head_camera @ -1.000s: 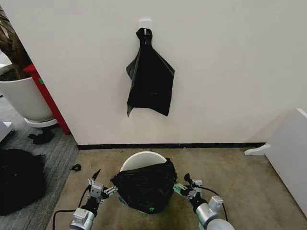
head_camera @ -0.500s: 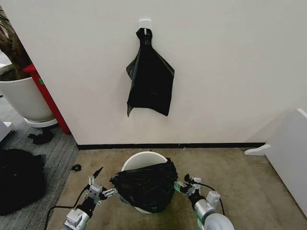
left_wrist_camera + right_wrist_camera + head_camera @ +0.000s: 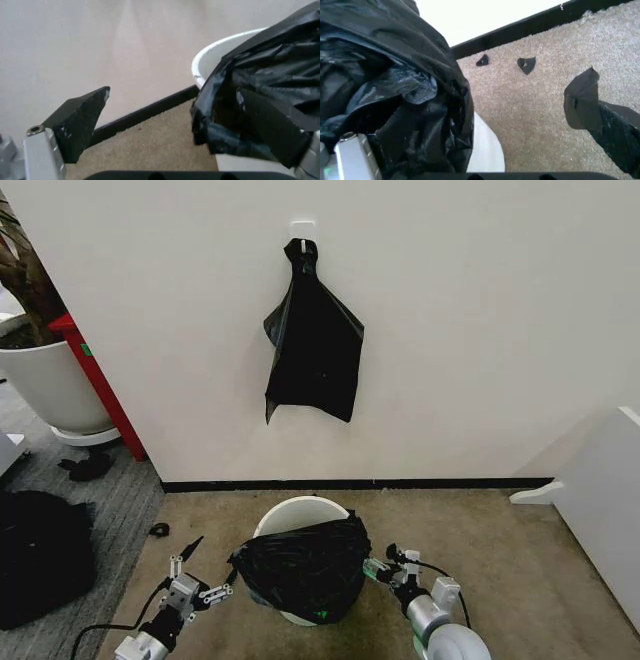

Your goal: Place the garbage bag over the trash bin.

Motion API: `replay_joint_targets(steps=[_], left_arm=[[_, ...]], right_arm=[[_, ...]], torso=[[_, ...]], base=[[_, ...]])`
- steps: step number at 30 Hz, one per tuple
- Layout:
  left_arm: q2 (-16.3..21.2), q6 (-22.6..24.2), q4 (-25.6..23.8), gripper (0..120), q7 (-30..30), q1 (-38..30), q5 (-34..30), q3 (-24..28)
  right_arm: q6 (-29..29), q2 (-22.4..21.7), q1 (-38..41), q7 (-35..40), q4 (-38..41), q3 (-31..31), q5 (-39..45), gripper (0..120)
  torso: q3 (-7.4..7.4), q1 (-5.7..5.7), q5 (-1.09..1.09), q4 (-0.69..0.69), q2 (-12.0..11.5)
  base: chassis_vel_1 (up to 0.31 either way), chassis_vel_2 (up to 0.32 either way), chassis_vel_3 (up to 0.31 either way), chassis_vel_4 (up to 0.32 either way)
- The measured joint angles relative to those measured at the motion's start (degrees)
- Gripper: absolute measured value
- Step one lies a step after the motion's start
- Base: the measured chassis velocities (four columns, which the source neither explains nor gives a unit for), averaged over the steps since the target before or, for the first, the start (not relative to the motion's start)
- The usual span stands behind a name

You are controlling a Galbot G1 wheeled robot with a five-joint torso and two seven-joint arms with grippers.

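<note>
The white trash bin stands on the carpet near the wall. The black garbage bag lies crumpled over its near half, with the far part of the rim bare. My left gripper is open to the left of the bag, a small gap away. In the left wrist view the bag hangs over the bin's rim, and one of the fingers lies close in front of it. My right gripper is open at the bag's right edge. In the right wrist view the bag drapes over one side of the gripper, above the bin's wall.
A black knotted bundle hangs from a wall hook above the bin. A large white plant pot and a red panel stand at the left, with a dark heap on the grey carpet. A white board leans at the right.
My left gripper has pulled back to the left and up, away from the bag. The bag stays draped on the bin. The right gripper has barely moved.
</note>
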Motion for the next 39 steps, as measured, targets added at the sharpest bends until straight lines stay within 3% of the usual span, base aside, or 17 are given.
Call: replay_joint_targets(steps=[5, 17, 33, 39], left_arm=[[-1.0, 0.3, 0.5, 100, -0.1, -0.8, 0.4, 0.7], [-0.4, 0.3, -0.7, 100, -0.1, -0.5, -0.8, -0.3], [0.6, 1.6, -5.6, 100, -0.6, 0.0, -3.4, -1.3], [0.0, 4.1, -10.3, 100, -2.0, 0.9, -6.6, -2.4]], right_arm=[[-0.3, -1.9, -0.6, -3.1, 0.6, 1.3, 3.2, 100], [-4.8, -4.6, -1.5, -21.2, -2.2, 7.5, 8.5, 100], [-5.3, -5.5, -4.7, -24.9, 0.1, 12.8, 11.0, 100], [-5.4, -5.3, -8.0, -26.0, 4.5, 17.6, 12.1, 100]], torso=[[0.0, 0.0, -0.01, 0.0, 0.0], [0.0, 0.0, 0.0, 0.0, 0.0], [0.0, 0.0, 0.0, 0.0, 0.0], [0.0, 0.0, 0.0, 0.0, 0.0]], base=[[0.0, 0.0, 0.0, 0.0], [0.0, 0.0, 0.0, 0.0], [0.0, 0.0, 0.0, 0.0], [0.0, 0.0, 0.0, 0.0]])
